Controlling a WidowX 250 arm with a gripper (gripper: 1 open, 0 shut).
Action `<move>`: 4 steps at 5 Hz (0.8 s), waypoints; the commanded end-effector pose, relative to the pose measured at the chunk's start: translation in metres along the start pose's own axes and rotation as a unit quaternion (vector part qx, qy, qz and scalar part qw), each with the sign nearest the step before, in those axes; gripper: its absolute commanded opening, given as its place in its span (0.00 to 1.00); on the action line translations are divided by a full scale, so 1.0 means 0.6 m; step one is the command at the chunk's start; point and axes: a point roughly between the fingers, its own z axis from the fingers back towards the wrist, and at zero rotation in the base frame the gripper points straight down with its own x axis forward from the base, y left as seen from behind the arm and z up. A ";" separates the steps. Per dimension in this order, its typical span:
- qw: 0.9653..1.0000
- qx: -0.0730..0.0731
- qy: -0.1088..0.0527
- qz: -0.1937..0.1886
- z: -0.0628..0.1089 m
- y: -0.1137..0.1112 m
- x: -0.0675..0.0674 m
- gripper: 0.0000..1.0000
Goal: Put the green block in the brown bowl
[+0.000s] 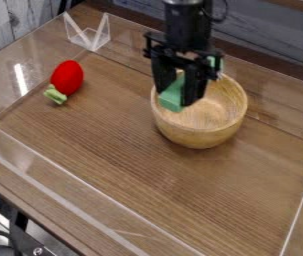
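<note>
The green block hangs upright between the black fingers of my gripper, which is shut on it. It hovers over the left part of the brown bowl, a round tan wooden bowl on the wooden table, with the block's lower end near the bowl's left rim. The arm comes down from the top of the view and hides part of the bowl's far rim.
A red strawberry-like toy with a green stem lies at the left. A small clear stand sits at the back left. Clear low walls border the wooden table.
</note>
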 end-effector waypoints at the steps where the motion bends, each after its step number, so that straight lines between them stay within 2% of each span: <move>1: 0.999 -0.001 -0.043 0.010 0.022 -0.018 0.016 0.00; 2: 0.998 -0.003 -0.054 0.030 0.015 -0.023 0.017 0.00; 4: 0.997 -0.010 -0.069 0.045 -0.008 -0.040 0.064 0.00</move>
